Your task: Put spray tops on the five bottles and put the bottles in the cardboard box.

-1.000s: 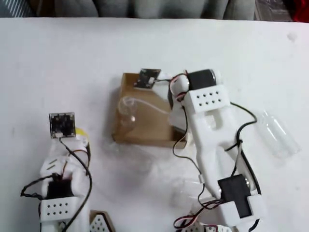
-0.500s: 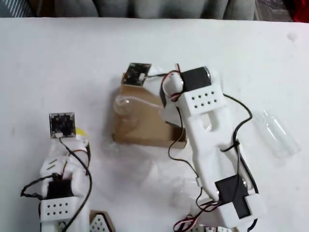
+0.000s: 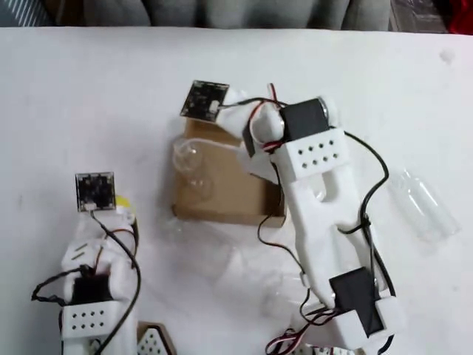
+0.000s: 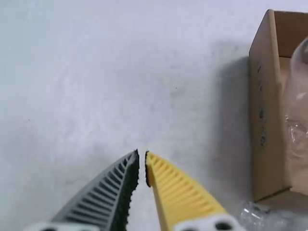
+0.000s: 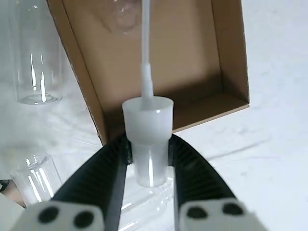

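Over the cardboard box (image 5: 187, 53), my right tool (image 5: 148, 144) clamps a spray top (image 5: 147, 120); its long tube (image 5: 145, 43) may snag what looks like a bottle (image 3: 191, 164) inside. My left tool (image 4: 142, 155) is closed, empty.

We look down on a white counter (image 3: 111, 81) under soft, even light. Beyond its far edge runs something grey (image 3: 244, 11), possibly cushioned seating, with a red patch (image 3: 462, 15) at one corner.

One box (image 3: 222, 198), one spray top (image 5: 147, 140)
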